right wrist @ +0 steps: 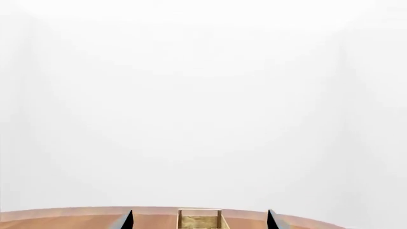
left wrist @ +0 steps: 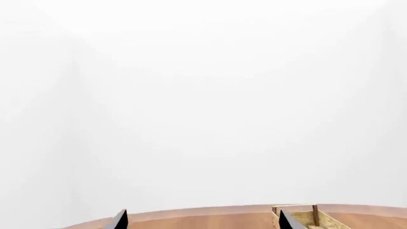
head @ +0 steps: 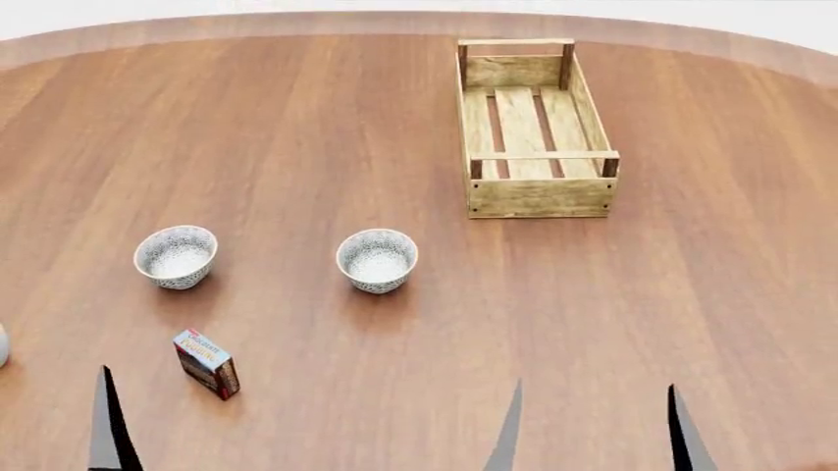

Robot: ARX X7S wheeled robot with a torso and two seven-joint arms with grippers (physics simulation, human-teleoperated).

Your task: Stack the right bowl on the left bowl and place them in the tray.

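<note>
Nothing grasped yet: my right gripper (head: 592, 432) hangs with fingers apart, and so does my left gripper (left wrist: 200, 220). Next I'd say I reach for the right bowl (head: 377, 260), to lift it onto the left bowl (head: 176, 256) before the tray (head: 536, 197).

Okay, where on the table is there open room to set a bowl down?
Bare wood lies between the right bowl and the tray, and right of the tray. The tray's slatted floor is empty. Tightest: around the left bowl and the carton.
</note>
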